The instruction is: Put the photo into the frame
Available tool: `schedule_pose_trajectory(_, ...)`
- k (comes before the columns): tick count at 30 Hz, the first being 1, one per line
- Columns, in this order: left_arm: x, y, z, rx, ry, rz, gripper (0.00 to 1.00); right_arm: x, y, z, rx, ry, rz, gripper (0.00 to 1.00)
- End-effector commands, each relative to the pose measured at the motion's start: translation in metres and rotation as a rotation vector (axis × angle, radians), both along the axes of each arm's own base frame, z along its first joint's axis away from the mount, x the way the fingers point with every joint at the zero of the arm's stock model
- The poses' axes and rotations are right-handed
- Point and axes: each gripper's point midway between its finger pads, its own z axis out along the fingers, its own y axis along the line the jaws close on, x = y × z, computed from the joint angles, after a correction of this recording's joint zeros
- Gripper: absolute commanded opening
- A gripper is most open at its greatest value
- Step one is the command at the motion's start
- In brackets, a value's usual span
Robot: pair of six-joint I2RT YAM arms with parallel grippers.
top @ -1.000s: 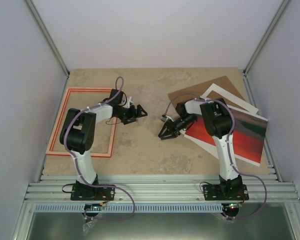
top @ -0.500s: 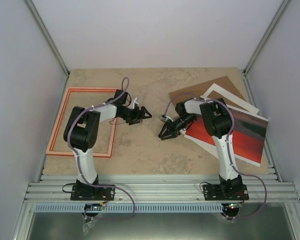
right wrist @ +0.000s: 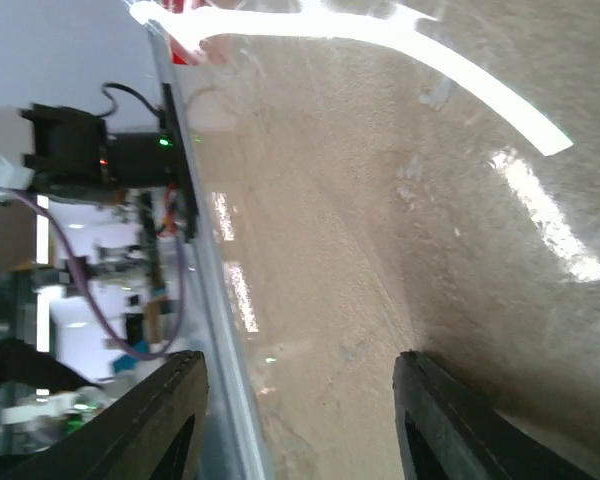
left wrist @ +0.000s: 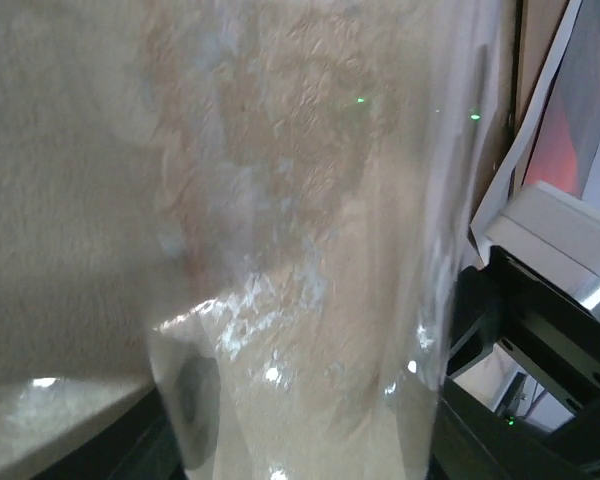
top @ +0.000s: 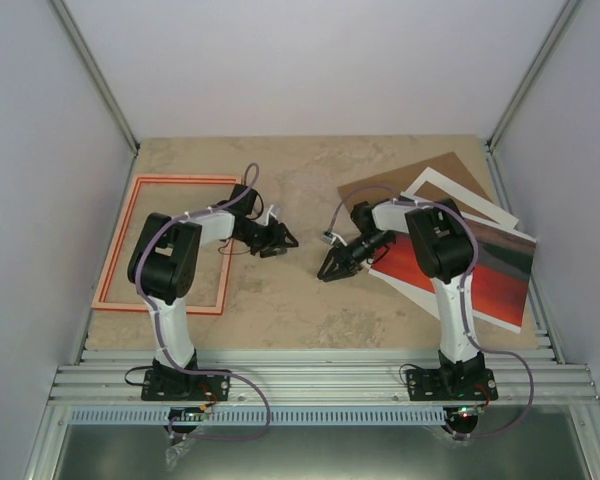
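- Left pincer [top: 279,240] low over the worktop [top: 300,310], tips turned toward the right pincer [top: 327,270]; near each other but apart, with bare stone-patterned surface between them in the overhead view.
- Left pincer, from its wrist camera: dark fingers [left wrist: 475,440] set apart at the bottom corners, with a glossy clear sheet [left wrist: 310,300] filling the gap between them; cannot tell whether clamped on that sheet or merely over it.
- Right pincer, from its wrist camera: released, fingers [right wrist: 170,420] spread wide with nothing pinched. Same kind of clear sheet [right wrist: 400,200] lying on the surface ahead of the tips, the worktop's metal edge rail running just beside the left-hand finger.
- The frame [top: 113,250]: flat on the worktop on the left pincer's outer side, behind its wrist, orange-red and with nothing inside it; left arm's forearm crossing above the rail nearest the pincer.
- The photo [top: 490,285]: flat and picture side up, behind the right pincer on its outer side, partly under the right forearm, near corner just beside the pincer's wrist; red field and dark band showing, white border along the near edge.
- Well apart from the frame, with both pincers in between.
- Beyond the photo, farther from the right pincer: a white sheet [top: 450,187] lying on a brown cardboard backing board [top: 445,166], both tucked partly beneath the photo.
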Motion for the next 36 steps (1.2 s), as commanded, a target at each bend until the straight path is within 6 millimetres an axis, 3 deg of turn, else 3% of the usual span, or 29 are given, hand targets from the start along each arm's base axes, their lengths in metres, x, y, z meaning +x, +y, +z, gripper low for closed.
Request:
schedule_pose_trajectory(1, -0.023, 0.013, -0.005, 0.017, 0.143, 0.037, 0.50, 0.027, -0.020, -0.038, -0.196, -0.344, 0.062, 0.55)
schedule_pose_trajectory(7, -0.017, 0.029, 0.007, -0.023, 0.159, 0.082, 0.47, 0.060, -0.006, 0.055, -0.076, -0.670, -0.045, 0.65)
schedule_pose_trajectory(12, -0.019, 0.024, 0.026, -0.107, 0.182, 0.095, 0.47, 0.075, -0.008, 0.098, -0.180, -1.141, -0.099, 0.83)
schedule_pose_trajectory(14, -0.021, 0.023, 0.035, -0.130, 0.186, 0.096, 0.48, 0.072, -0.008, 0.106, -0.236, -1.309, -0.100, 0.96)
schedule_pose_trajectory(24, -0.029, 0.041, 0.060, -0.163, 0.206, 0.136, 0.48, 0.024, 0.031, 0.097, -0.260, -1.634, 0.053, 0.96)
schedule_pose_trajectory(31, -0.037, 0.041, 0.069, -0.192, 0.202, 0.157, 0.48, 0.032, 0.052, 0.088, -0.359, -1.751, 0.025, 0.86)
schedule_pose_trajectory(36, -0.040, 0.044, 0.073, -0.201, 0.200, 0.170, 0.49, 0.032, 0.062, 0.064, -0.451, -1.822, 0.085, 0.78)
